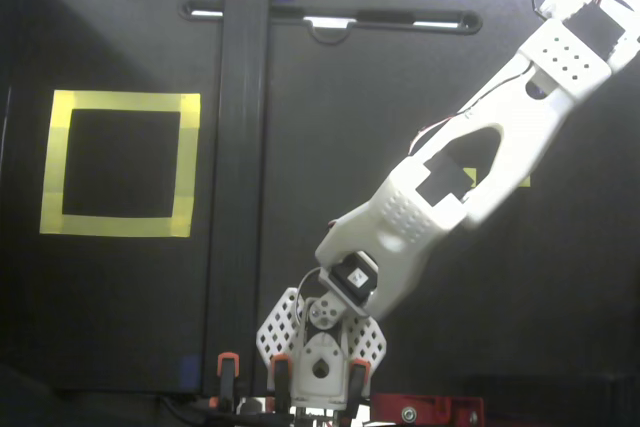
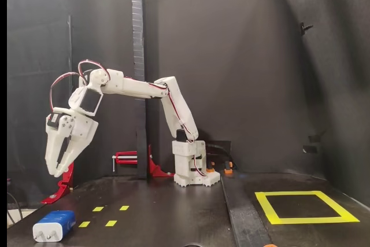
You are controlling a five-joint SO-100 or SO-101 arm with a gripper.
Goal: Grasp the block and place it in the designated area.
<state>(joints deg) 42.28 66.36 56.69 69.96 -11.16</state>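
A fixed view, seen from above. The white arm rises from its base at the bottom centre and stretches diagonally to the upper right corner, where its far end runs out of frame; the pincer cannot be made out here. The designated area, a square outline of wide yellow tape around black surface, lies at the left of the black bench. A raised dark strip runs from top to bottom between the square and the arm. A scrap of yellow tape shows through the arm's open frame. Orange clamps grip the bench edge beside the base. The block is not visible in this view.

Another fixed view, seen from the side. The arm's base stands at mid-frame, and the arm reaches left, bending downward at the wrist. The pincer hangs above the bench with its tips pointing down; its fingers appear slightly parted and hold nothing. The block, dark blue with a pale end bearing two short prongs, lies on the bench at lower left, below the pincer and apart from it. Four small yellow tape squares lie just right of the block. The designated area lies at the far right, well apart from the block. A red clamp stands behind the pincer.
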